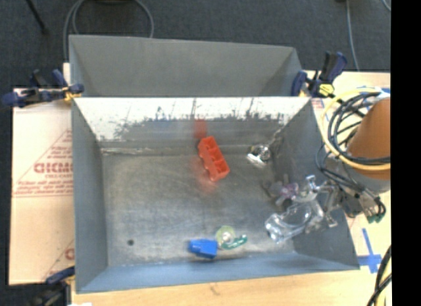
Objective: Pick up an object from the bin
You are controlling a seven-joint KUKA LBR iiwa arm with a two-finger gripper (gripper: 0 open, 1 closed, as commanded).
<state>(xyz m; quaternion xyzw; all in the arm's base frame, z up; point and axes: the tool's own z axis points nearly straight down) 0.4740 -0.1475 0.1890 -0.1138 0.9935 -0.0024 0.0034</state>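
Grey metal bin (85, 186): loose items lie scattered, some of them close together. Gripper (295, 218) sits low, right of and below the red studded brick (212, 158), by the wall on the arm's entry side. Clenched or released: cannot tell, and nothing is visibly grasped. Blue block (202, 248) lies below the brick, with a green-white round piece (227, 237) just beside it. Small purplish piece (284, 191), between brick and gripper, is the likeliest pick. Silvery piece (258, 156) lies right of the brick.
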